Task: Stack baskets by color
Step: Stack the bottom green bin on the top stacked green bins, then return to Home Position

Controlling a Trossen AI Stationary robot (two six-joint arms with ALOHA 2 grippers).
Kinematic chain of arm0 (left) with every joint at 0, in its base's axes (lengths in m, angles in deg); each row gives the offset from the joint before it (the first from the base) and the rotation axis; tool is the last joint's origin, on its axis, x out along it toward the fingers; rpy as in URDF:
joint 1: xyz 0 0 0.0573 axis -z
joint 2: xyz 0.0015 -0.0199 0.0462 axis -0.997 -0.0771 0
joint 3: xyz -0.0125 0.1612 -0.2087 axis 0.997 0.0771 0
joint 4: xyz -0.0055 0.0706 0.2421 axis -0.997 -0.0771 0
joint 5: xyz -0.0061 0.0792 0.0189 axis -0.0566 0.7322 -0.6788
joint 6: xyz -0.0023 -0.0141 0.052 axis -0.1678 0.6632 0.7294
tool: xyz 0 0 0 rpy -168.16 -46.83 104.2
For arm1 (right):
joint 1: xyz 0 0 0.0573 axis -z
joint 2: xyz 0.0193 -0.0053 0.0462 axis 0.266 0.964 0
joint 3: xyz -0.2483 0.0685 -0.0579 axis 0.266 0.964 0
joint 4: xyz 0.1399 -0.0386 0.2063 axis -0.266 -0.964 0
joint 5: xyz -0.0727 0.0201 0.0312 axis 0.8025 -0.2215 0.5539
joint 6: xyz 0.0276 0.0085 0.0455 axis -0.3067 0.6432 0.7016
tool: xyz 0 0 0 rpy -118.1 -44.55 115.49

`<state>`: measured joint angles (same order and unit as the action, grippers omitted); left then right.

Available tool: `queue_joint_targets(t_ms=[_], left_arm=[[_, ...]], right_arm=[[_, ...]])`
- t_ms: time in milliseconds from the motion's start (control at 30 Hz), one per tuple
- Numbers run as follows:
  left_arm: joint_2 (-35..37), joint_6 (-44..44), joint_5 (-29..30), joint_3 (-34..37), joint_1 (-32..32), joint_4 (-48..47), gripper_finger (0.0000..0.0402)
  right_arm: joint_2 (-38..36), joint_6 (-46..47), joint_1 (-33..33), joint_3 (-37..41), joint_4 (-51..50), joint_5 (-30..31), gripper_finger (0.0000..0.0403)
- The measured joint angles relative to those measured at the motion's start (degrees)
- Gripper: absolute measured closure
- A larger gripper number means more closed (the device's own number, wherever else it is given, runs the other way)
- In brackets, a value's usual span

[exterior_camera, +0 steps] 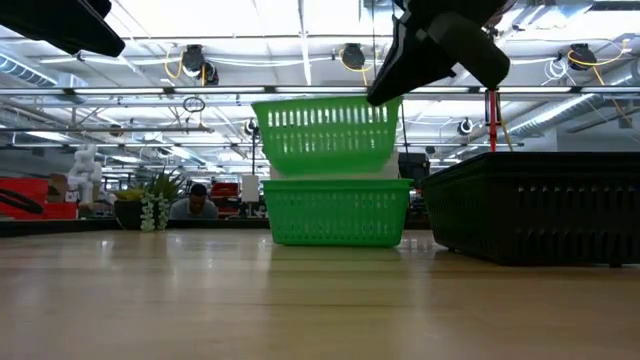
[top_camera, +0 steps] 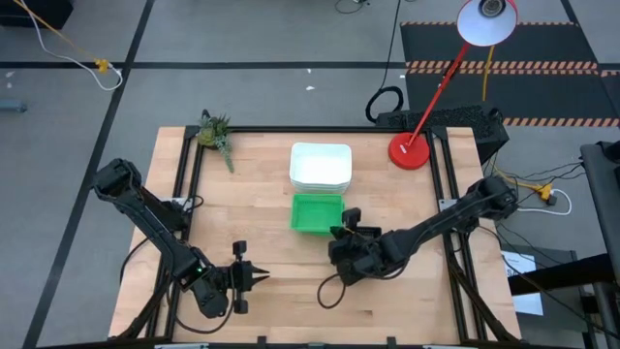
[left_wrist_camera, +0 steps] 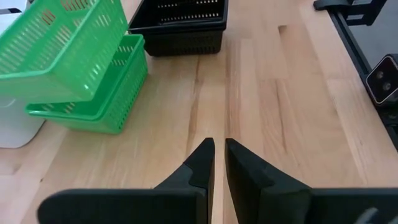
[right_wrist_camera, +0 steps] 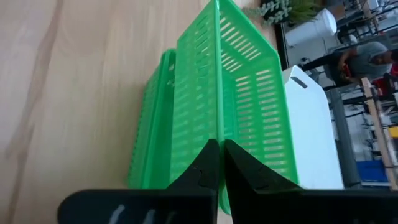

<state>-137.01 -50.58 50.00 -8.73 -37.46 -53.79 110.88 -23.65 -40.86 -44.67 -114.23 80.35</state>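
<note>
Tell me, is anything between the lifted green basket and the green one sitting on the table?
Nothing visible. The right gripper, shut on the lifted green basket, holds it directly over the green basket on the table, with only open air between them in the low view.

One green basket [exterior_camera: 327, 133] up in the air, tipped a bit, right over a second green basket [exterior_camera: 336, 211] sitting flat on the wood. White baskets [top_camera: 321, 165] stacked just behind the green ones, open side up. Black baskets [left_wrist_camera: 185, 23] with slatted sides near the green ones, sitting flat.
</note>
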Motion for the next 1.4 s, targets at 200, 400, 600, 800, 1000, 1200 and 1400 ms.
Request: queue_joint_targets(t_ms=[200,400,600,800,1000,1200,1400], left_arm=[[-0.02,0.53,0.40,0.04,-0.05,-0.02,0.0360],[-0.02,0.65,0.48,0.04,-0.05,0.02,0.0360],[-0.02,0.41,0.56,0.04,-0.07,0.04,0.0360],[-0.02,0.39,0.66,0.04,-0.15,0.09,0.0360],[-0.02,0.35,0.66,0.04,-0.15,0.09,0.0360],[-0.02,0.50,0.66,0.04,-0.15,0.11,0.0360],[0.05,1.18,2.59,0.04,-0.22,0.15,0.0360]], right_arm=[[-2.44,1.73,0.28,4.33,3.75,-1.64,0.0401],[-3.67,1.12,1.17,10.24,10.73,-3.12,0.0401],[-3.86,-0.12,2.58,13.45,14.91,-4.79,0.0399],[-3.84,-0.01,3.91,14.36,17.26,-7.62,0.0365],[-4.82,0.16,4.00,14.36,18.55,-7.65,0.0329],[-9.33,1.69,2.96,14.36,19.30,-10.45,0.0312],[-15.54,3.04,0.05,14.33,19.47,-10.67,0.0308]])
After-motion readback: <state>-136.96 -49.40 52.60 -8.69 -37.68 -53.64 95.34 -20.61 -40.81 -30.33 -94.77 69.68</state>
